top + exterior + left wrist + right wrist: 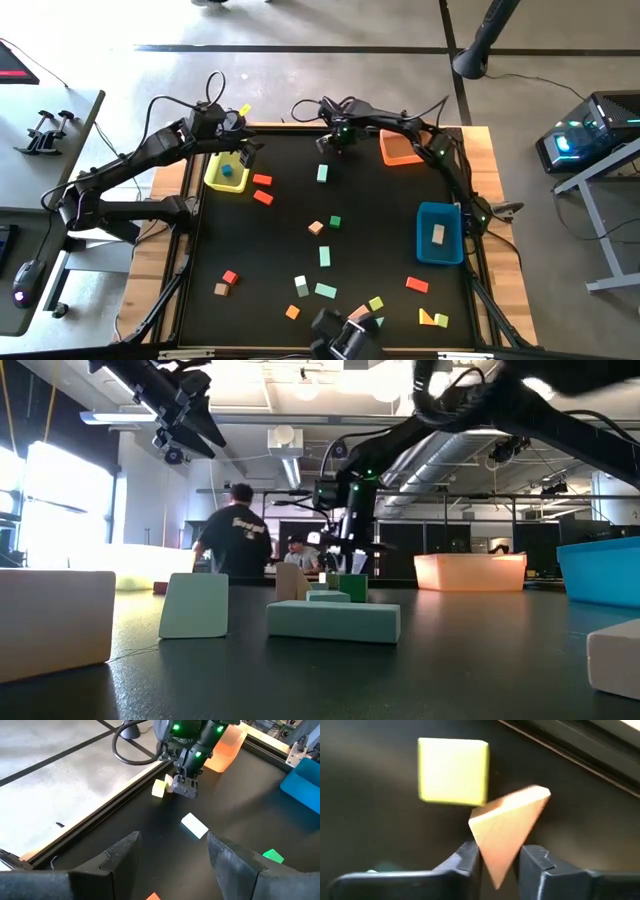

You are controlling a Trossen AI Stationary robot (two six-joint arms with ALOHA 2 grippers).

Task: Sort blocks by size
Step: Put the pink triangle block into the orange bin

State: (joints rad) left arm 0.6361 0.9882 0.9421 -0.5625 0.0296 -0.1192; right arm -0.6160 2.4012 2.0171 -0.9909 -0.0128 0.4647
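Right gripper (499, 857), at the table's far edge near the orange bin (399, 148), pinching a tan triangular block (507, 827) by one corner beside a yellow cube (453, 770); so narrow a hold may let it pivot and drop; left gripper (172, 852) spread, idle.
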